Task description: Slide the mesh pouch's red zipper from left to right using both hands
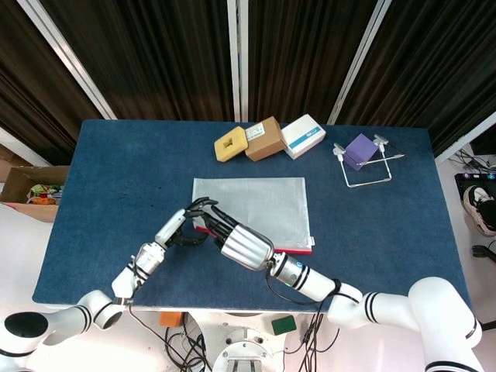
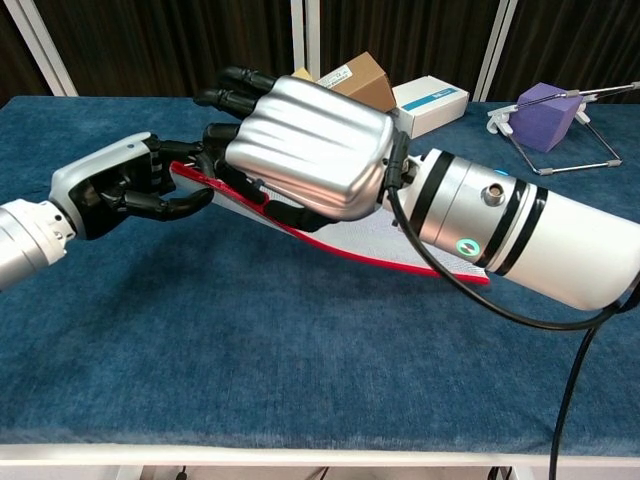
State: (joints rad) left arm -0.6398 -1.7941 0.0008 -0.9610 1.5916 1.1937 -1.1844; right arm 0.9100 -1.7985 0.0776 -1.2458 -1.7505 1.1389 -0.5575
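place: robot lab | evidence: black curtains [image 1: 155, 54]; blue-clothed table [image 1: 116, 178]; loose cables [image 1: 310, 333] underneath
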